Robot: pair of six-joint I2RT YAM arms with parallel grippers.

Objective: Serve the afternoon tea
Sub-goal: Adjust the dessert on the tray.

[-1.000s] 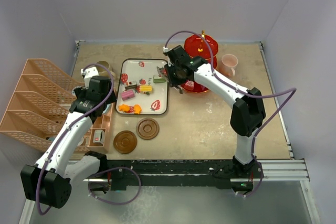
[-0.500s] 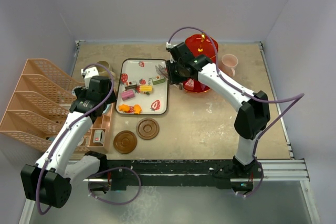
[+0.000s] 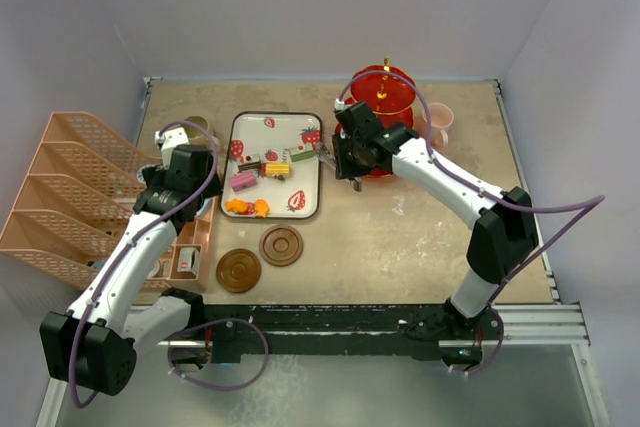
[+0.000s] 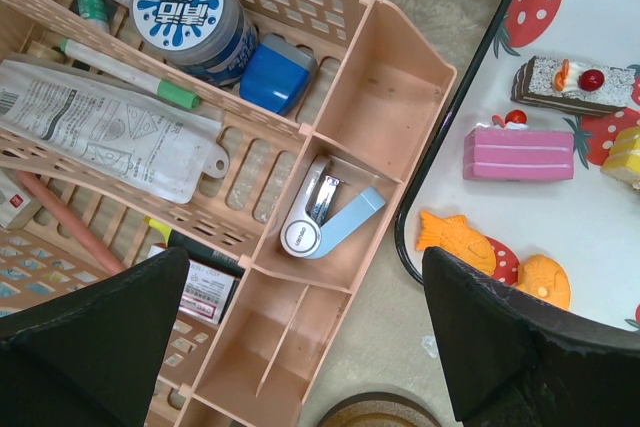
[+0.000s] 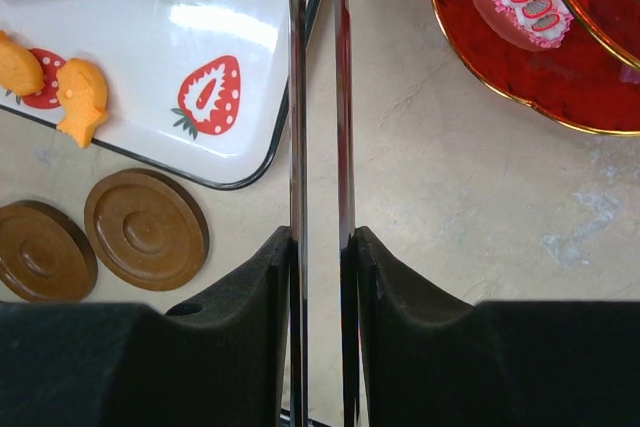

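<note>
- The right end effector (image 5: 318, 247) is clamped on the long metal tweezers (image 5: 297, 97). Their two blades are nearly together and reach out over the bare worktop (image 5: 450, 207), between the tray's edge and the stand.
- The red two-tier stand (image 3: 383, 92) is at the far middle of the worktop. One white-and-pink sweet (image 5: 525, 2) lies on its bottom tier.
- The remaining toy sweets lie on the strawberry tray (image 3: 250, 132), left of the stand — among them a pink cake (image 4: 518, 153), a chocolate slice (image 4: 575, 85) and two orange fish (image 4: 455, 232).
- The two brown coasters (image 3: 281, 245) lie side by side on the worktop, just in front of the tray's near edge.
- The pink mug (image 3: 437, 122) is just beside the stand, on its right. The olive-brown mug (image 3: 198, 129) is at the tray's far left corner, partly hidden by the left arm's cable.
- The left end effector (image 4: 305, 327) is spread wide with nothing between its fingers — it hangs over the peach organiser (image 4: 390, 97), beside the tray's left edge.
</note>
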